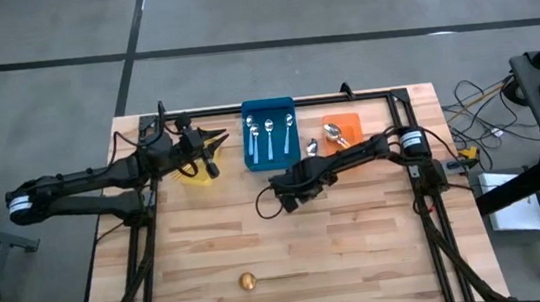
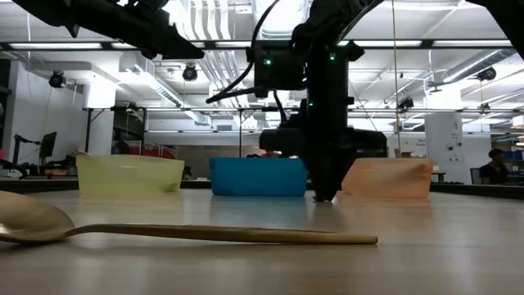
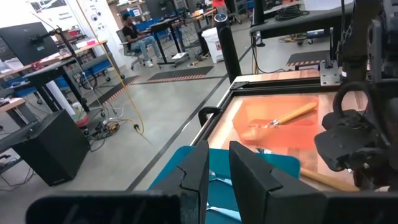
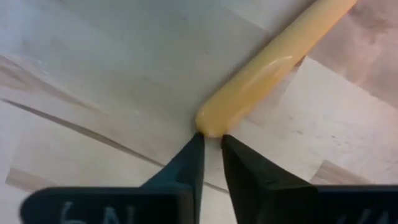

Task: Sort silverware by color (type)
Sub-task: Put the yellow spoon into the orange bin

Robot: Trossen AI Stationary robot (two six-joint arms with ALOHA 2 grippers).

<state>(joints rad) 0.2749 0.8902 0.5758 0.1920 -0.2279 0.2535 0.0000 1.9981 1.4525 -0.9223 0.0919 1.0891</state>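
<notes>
Surface: pale wooden plank table (image 1: 361,252), black frame rails along its edges.
Room: open workshop, desks, a seated person far off.
Bins: yellow plastic bin (image 1: 195,169) far left, blue plastic bin (image 1: 269,131) holding blue-handled spoons (image 1: 269,136), orange plastic bin (image 1: 343,128) far right.
Right gripper (image 4: 211,146): mid-table, fingers narrowed at the tip of a pale yellow-handled spoon (image 4: 273,65); hold not certain.
Left gripper (image 3: 219,177): above the bins, fingers narrow, nothing between.
Free space: near half clear except a gold thin-handled spoon (image 1: 273,277).
</notes>
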